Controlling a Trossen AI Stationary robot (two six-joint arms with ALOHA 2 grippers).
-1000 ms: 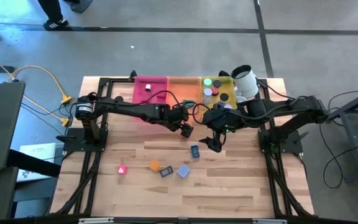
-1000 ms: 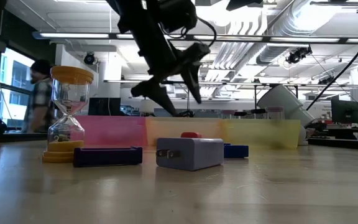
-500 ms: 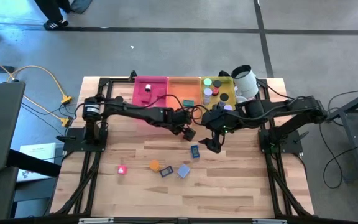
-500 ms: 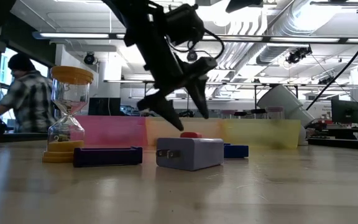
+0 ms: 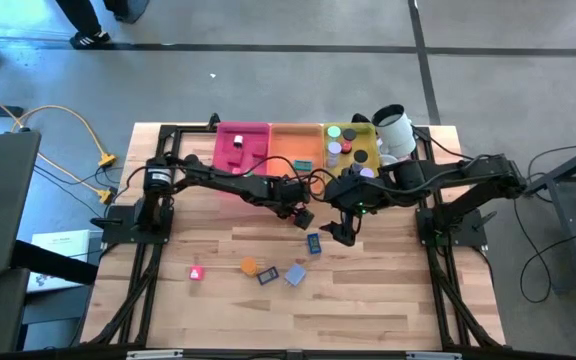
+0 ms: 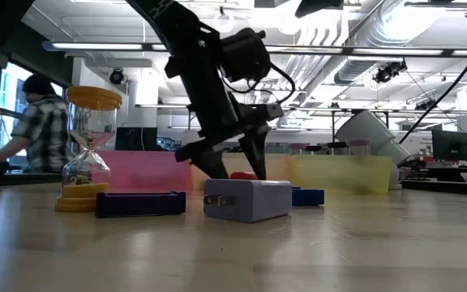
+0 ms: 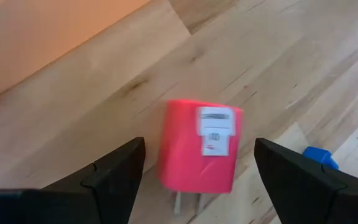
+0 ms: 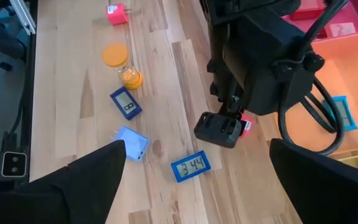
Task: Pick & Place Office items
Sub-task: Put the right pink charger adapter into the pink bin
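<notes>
Lowered left pincer [image 7: 194, 165] straddles red charger [image 7: 201, 146], open.

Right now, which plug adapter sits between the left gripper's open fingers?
The red adapter, framed by the left gripper. The lavender adapter and pink adapter lie farther out on the table.

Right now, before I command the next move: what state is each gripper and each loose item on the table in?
left gripper: open, straddling the red charger.
red charger: on the table, not gripped.
right gripper: open, empty, beside the left one.
blue digital clock: flat, display up.
second blue clock: flat, display up.
lavender charger: on its side.
hourglass: upright.
pink block: on the table.
</notes>
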